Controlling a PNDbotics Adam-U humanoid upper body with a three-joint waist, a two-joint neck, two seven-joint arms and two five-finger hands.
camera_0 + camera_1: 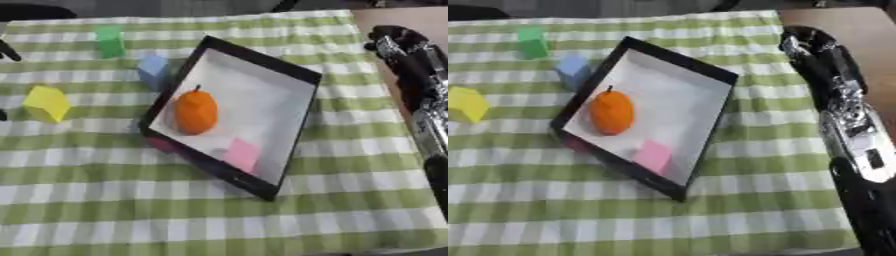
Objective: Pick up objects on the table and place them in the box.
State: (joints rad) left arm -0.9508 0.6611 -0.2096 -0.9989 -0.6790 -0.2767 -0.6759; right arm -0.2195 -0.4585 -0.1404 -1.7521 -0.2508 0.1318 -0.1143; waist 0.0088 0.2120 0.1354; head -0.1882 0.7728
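A black-rimmed box (262, 58) with a white inside lies askew at mid-table. An orange fruit (194, 112) lies at its left side and a pink block (242, 154) sits near its front corner. Outside, to the left, stand a green block (110, 41), a blue block (154, 70) close to the box's rim, and a yellow block (46, 103). My right hand (811, 41) hangs at the far right beyond the box, holding nothing that I can see; its arm runs down the right edge. Only a dark sliver of my left hand (7, 50) shows at the left edge.
A green-and-white checked cloth (131, 200) covers the table. Bare brown tabletop (411, 20) shows at the back right. A small dark reddish shape (162, 144) peeks out by the box's lower left rim.
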